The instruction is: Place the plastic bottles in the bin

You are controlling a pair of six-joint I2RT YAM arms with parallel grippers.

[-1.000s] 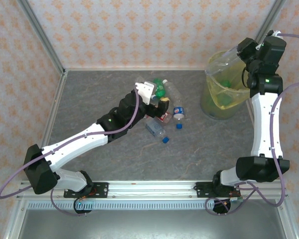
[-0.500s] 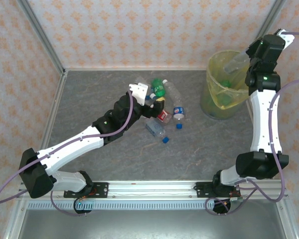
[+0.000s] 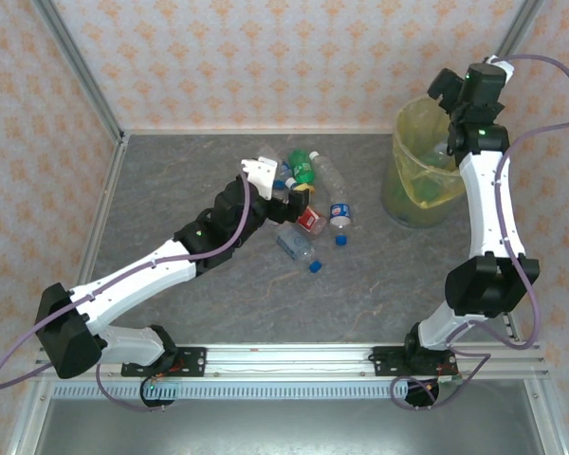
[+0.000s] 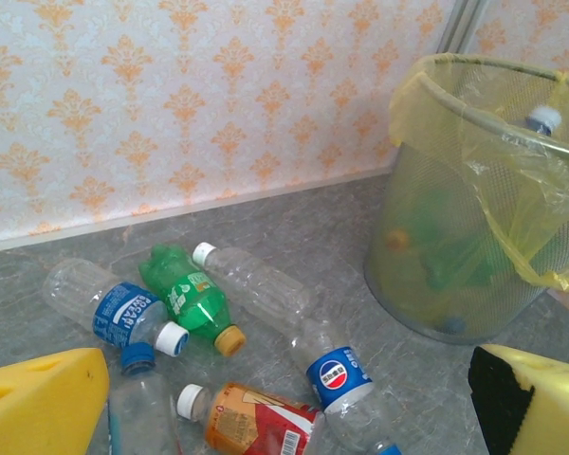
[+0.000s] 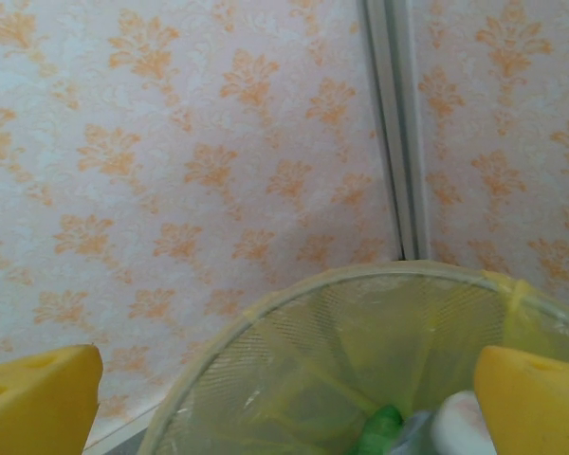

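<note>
The tool (image 5: 286,400) hangs wide open above the yellow-lined bin (image 5: 294,287), wallpapered wall (image 5: 171,142) behind.

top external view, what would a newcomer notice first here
The yellow-lined wire bin stands far right, bottles already inside, with the open right gripper poised over its rim. Mid-table, a heap of plastic bottles, including a green bottle, lies right by the open left gripper.

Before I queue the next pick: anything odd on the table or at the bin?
The blue cap is still on the Pepsi-labelled bottle. In the bin, one bottle sits propped up near the rim.
</note>
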